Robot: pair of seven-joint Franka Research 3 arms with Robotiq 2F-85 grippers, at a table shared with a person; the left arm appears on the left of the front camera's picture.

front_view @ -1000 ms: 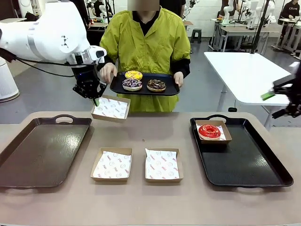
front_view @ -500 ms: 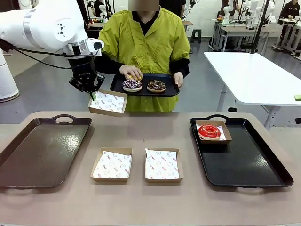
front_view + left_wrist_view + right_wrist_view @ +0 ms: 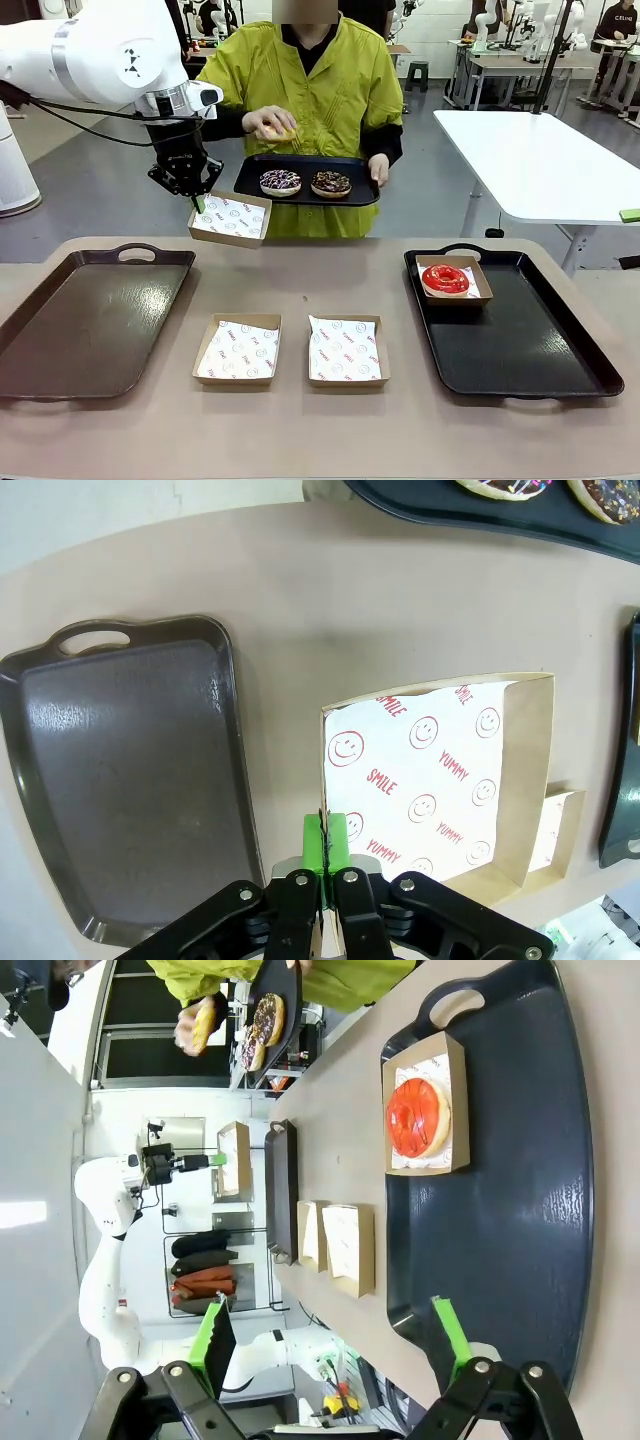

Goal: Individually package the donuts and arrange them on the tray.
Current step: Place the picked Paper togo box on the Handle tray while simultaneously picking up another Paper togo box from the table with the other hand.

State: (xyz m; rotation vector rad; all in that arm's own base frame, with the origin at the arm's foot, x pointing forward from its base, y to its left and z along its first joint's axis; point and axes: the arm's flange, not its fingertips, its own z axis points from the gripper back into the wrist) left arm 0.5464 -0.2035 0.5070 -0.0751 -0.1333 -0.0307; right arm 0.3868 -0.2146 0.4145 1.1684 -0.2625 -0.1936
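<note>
My left gripper (image 3: 197,201) is shut on the edge of a paper-lined cardboard box (image 3: 230,218), held in the air over the table's far left; the pinch on the box (image 3: 440,780) is plain in the left wrist view (image 3: 325,845). The person holds a small black tray (image 3: 305,194) with a white-purple sprinkled donut (image 3: 280,181) and a chocolate sprinkled donut (image 3: 331,183). One of their hands holds the yellow donut (image 3: 276,129) above it. The red donut (image 3: 446,279) sits boxed on the black tray (image 3: 520,350) at right. My right gripper (image 3: 335,1345) stands open, above that tray's edge.
A brown tray (image 3: 90,320) lies at the table's left. Two paper-lined boxes (image 3: 238,349) (image 3: 345,350) sit side by side in the middle near the front. A white table (image 3: 530,160) stands off to the far right.
The person's hand picked the yellow donut off the held tray and raised it. My left gripper lifted the box slightly, then held. The right gripper withdrew to the right edge.
</note>
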